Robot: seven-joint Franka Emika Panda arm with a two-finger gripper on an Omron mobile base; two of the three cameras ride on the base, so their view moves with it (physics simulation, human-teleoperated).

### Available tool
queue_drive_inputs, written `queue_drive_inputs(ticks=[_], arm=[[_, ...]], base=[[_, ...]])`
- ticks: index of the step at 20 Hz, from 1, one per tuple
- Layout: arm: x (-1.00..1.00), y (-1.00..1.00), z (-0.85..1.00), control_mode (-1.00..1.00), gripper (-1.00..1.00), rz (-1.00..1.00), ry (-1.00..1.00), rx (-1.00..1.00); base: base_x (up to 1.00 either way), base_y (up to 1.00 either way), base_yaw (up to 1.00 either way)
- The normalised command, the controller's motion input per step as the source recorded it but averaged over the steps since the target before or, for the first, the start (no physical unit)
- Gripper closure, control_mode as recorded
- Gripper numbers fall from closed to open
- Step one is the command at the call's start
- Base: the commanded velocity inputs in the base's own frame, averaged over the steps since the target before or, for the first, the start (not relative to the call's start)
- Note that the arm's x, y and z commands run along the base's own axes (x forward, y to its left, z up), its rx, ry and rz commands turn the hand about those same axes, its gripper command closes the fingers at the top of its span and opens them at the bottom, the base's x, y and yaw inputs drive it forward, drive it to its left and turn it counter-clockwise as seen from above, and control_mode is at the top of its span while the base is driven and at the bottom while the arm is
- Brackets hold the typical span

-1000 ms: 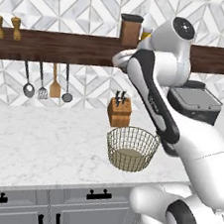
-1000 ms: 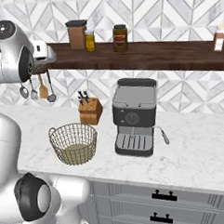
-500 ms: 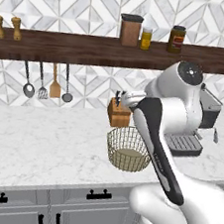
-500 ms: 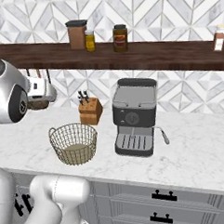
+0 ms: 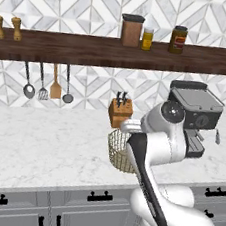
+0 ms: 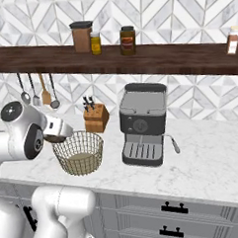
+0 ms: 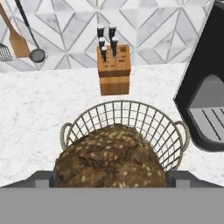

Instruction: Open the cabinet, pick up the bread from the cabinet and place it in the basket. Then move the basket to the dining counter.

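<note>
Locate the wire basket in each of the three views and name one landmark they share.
Left base view: basket at centre, partly behind the arm.
Right base view: left of centre, on the marble counter beside the coffee machine.
Hand view: lower centre, behind the bread.
Shared landmark: the knife block, just behind the basket.

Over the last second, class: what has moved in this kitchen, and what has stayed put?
The arm swung down from shelf height to the basket. The gripper holds the bread above it, not yet released. Basket, knife block and coffee machine stayed where they were.
</note>
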Motion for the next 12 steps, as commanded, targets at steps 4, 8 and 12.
queue_drive_inputs(ticks=[4, 8, 12], arm=[[0.68, -0.13, -0.62, -1.0, 1.0, -0.05, 0.14, 0.2], [0.67, 0.0, -0.79, -1.0, 1.0, -0.02, 0.15, 0.16], [0.68, 0.21, -0.41, -1.0, 1.0, -0.03, 0.03, 0.03]], base=[[0.0, 0.0, 0.0], [0.0, 0.0, 0.0], [0.0, 0.0, 0.0]])
